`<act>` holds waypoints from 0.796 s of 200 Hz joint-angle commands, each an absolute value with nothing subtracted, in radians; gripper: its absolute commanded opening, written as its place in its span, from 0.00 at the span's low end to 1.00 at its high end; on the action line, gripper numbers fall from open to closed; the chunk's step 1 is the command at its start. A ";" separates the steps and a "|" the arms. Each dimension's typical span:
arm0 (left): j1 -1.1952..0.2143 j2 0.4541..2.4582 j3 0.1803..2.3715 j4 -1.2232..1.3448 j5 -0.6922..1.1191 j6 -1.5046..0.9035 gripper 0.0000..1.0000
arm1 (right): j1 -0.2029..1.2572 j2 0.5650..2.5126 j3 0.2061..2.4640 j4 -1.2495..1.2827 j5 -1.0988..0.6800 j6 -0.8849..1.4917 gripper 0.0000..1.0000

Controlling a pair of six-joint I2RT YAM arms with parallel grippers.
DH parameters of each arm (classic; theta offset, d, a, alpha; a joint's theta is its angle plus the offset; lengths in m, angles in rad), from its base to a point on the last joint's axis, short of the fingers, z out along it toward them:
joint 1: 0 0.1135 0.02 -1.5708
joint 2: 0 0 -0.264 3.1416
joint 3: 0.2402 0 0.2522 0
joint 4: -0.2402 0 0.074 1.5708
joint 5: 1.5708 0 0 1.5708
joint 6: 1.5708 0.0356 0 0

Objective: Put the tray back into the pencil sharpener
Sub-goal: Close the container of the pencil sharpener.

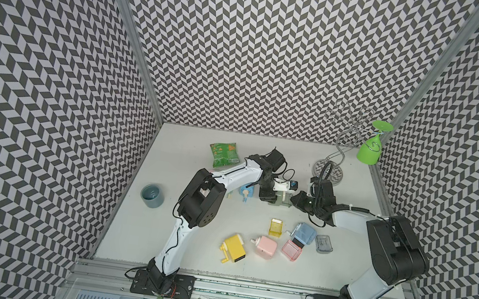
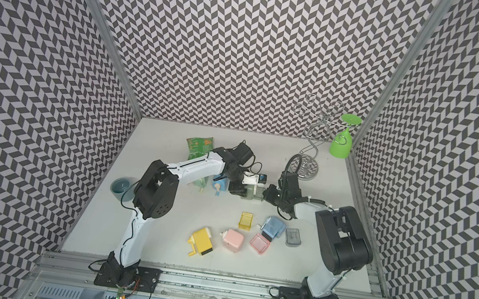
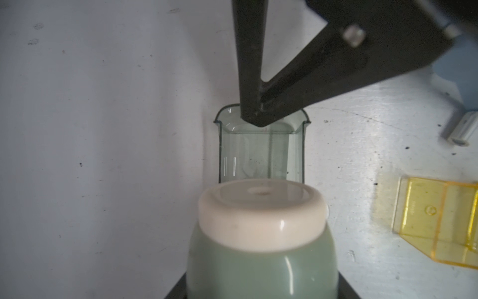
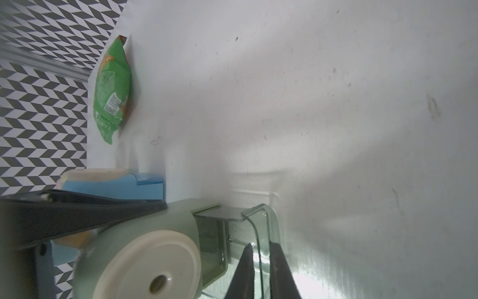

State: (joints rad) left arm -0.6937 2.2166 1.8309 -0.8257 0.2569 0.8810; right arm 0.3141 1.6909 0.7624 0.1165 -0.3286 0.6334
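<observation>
Sage-green pencil sharpener [image 1: 282,199] is located at mid-table, clamped from its left side by the left gripper [image 1: 272,197]. Its clear tray [image 3: 260,152] projects from the right side, partly seated in the slot. The right gripper [image 4: 260,246] is closed on the tray's outer end wall, one finger on each face. A yellow tray [image 1: 276,228] lies nearer, well apart from both

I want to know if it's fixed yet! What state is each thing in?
green tray, partly inside the green sharpener
green sharpener, tray not fully in
left tool, shut on green sharpener
right tool, shut on green tray
yellow tray, out, loose on table
green glass, hanging upside down
</observation>
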 commanded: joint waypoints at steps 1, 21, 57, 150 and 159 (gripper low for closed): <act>-0.704 2.192 1.825 -0.819 0.261 0.882 0.54 | 0.325 1.709 0.771 0.194 -0.384 0.654 0.15; -0.702 2.199 1.827 -0.819 0.258 0.880 0.54 | 0.310 1.692 0.748 0.231 -0.429 0.668 0.17; -0.703 2.207 1.828 -0.822 0.236 0.876 0.54 | 0.252 1.646 0.719 0.226 -0.444 0.638 0.24; -0.703 2.212 1.834 -0.824 0.225 0.873 0.53 | 0.216 1.684 0.691 0.254 -0.430 0.606 0.20; -0.703 2.214 1.835 -0.823 0.225 0.873 0.53 | 0.217 1.694 0.694 0.260 -0.440 0.605 0.18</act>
State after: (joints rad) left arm -0.6979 2.2166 1.8309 -0.8253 0.2428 0.8734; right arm 0.2165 1.6669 0.6991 0.1886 -0.4225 0.6109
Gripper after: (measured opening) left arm 0.615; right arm 0.204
